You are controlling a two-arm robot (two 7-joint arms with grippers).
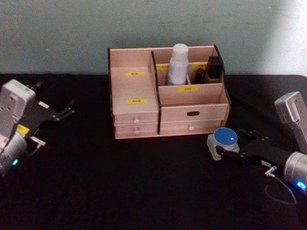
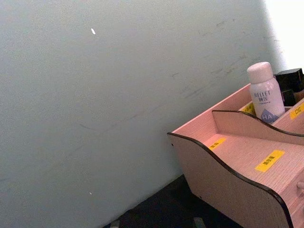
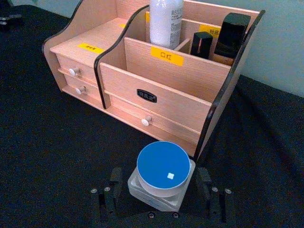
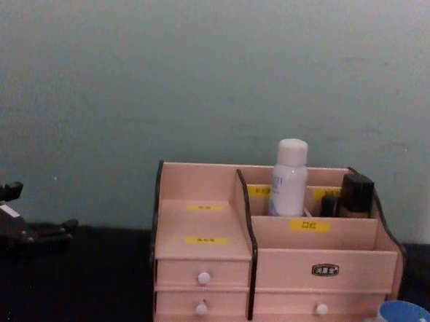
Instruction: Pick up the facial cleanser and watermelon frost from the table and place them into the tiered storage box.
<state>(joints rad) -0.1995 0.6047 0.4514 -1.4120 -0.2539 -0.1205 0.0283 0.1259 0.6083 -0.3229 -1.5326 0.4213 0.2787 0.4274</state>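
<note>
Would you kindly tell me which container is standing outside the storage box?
The blue-lidded jar, on the table between the right gripper's open fingers; the white bottle and black bottles stand inside the box. The left gripper idles at the left.

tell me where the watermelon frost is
Head view, right side: the watermelon frost sits by the front right corner of the tiered storage box, inside the open right gripper.

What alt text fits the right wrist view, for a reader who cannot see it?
The open right hand brackets the blue-lidded watermelon frost jar on the black table, in front of the tiered storage box. The facial cleanser stands upright in a rear compartment.
</note>
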